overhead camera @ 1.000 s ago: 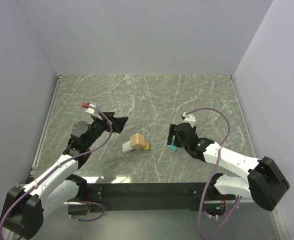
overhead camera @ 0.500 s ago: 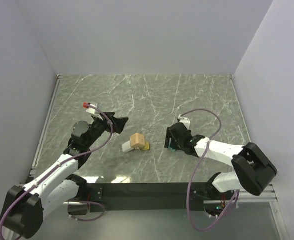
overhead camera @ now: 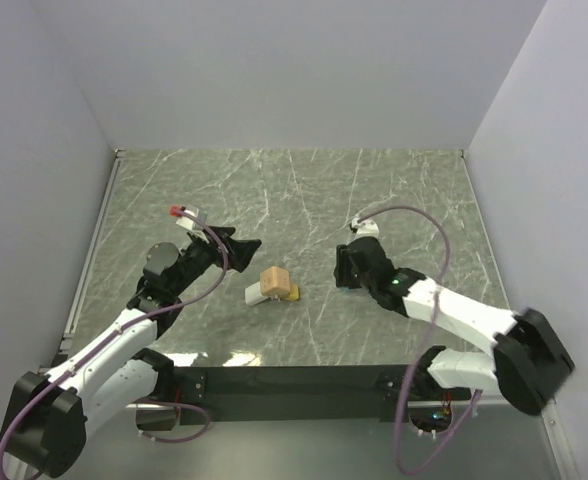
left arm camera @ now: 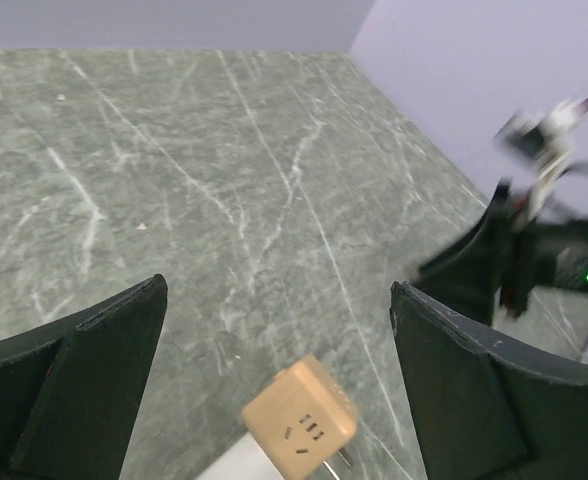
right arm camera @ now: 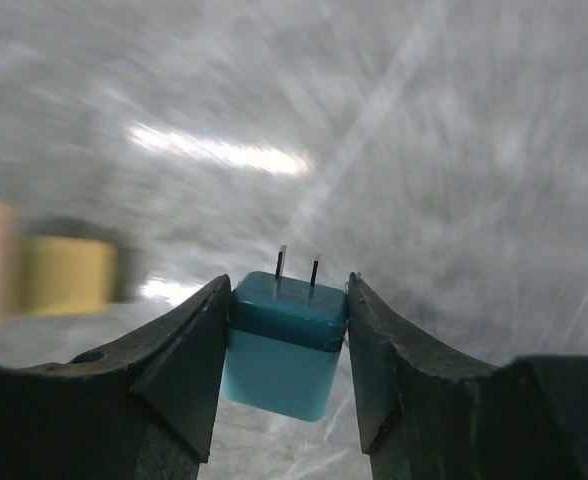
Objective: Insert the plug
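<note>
The right gripper (right arm camera: 286,305) pinches a small teal plastic cube plug (right arm camera: 282,352) between its two fingers, with the plug's two thin metal prongs (right arm camera: 315,272) pointing away from the wrist. Only the cube's side faces are gripped, so I judge that a push against the socket could make it slip back or twist. The slender prongs could bend if they land off the slots. The tan cube-shaped socket block (left arm camera: 299,417), with dark slots on its face, lies loose near the middle of the near edge. It touches a yellow block (overhead camera: 290,292) and a flat white piece (overhead camera: 255,295), and unbraced it may skid. The left gripper (left arm camera: 277,300) hovers close by it, jaws spread wide and holding nothing. The plug sits right of the tabletop's middle, toward the near edge; the surroundings are blurred, so I cannot tell its height above the marble
</note>
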You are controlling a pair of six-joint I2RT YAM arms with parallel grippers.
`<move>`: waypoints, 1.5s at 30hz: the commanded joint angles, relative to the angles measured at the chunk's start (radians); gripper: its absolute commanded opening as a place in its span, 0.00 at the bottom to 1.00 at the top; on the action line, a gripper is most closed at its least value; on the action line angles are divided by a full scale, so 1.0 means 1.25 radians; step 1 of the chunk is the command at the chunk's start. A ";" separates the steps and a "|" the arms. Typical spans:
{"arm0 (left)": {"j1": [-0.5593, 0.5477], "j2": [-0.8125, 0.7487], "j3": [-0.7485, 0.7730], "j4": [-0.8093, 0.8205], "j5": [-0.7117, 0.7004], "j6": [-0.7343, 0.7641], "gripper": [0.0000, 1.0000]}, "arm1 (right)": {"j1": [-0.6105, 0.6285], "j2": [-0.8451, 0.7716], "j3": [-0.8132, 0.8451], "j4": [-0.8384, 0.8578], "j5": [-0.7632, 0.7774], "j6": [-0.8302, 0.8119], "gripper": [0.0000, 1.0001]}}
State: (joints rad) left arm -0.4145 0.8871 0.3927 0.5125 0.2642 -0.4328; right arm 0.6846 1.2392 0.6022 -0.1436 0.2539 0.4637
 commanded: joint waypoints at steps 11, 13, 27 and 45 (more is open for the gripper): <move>-0.035 0.006 0.038 0.082 0.187 -0.112 0.99 | 0.006 -0.224 0.150 0.145 -0.500 -0.570 0.09; -0.039 0.018 0.044 0.092 0.212 -0.144 0.99 | 0.005 -0.220 0.159 0.121 -0.532 -0.613 0.09; -0.137 0.136 0.085 0.146 0.194 -0.210 0.94 | 0.077 -0.168 0.199 0.028 -0.564 -0.663 0.07; -0.208 0.211 0.128 0.130 0.188 -0.195 0.50 | 0.099 -0.130 0.217 0.020 -0.527 -0.663 0.05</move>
State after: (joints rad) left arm -0.6567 1.1378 0.5060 0.6464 0.4995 -0.6849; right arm 0.7998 1.0847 0.8200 -0.1371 -0.4221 -0.3573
